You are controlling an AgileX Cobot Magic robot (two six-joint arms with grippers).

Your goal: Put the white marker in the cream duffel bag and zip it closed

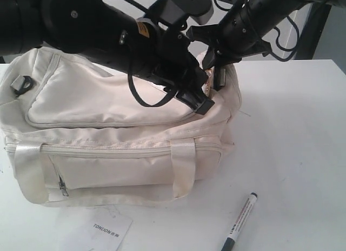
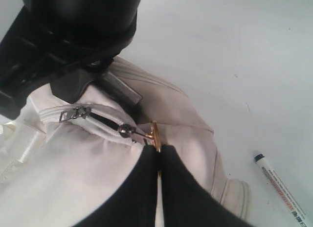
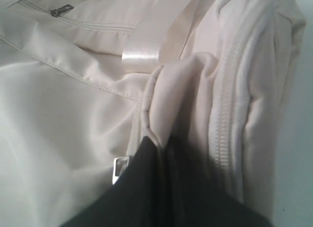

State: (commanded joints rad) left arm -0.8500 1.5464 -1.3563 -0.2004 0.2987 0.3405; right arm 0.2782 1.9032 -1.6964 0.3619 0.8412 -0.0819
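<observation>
The cream duffel bag (image 1: pixel 108 99) lies on the white table, its main zip partly open near the right end. My left gripper (image 2: pixel 158 151) is shut on the gold zip pull (image 2: pixel 155 134), which hangs from the metal slider (image 2: pixel 126 130). My right gripper (image 3: pixel 164 144) is shut on a raised fold of the bag's fabric (image 3: pixel 171 90) beside the zip teeth. In the exterior view both grippers meet over the bag's right end, the left gripper (image 1: pixel 206 80) just below the right gripper (image 1: pixel 213 59). The white marker (image 1: pixel 240 221) lies on the table in front of the bag, apart from both grippers.
A white card (image 1: pixel 105 229) printed TONLION lies at the table's front edge. The front pocket zip pull (image 1: pixel 63 189) hangs on the bag's near side. Black arms and cables crowd the space above the bag. A metal buckle (image 3: pixel 120 168) sits by my right fingers.
</observation>
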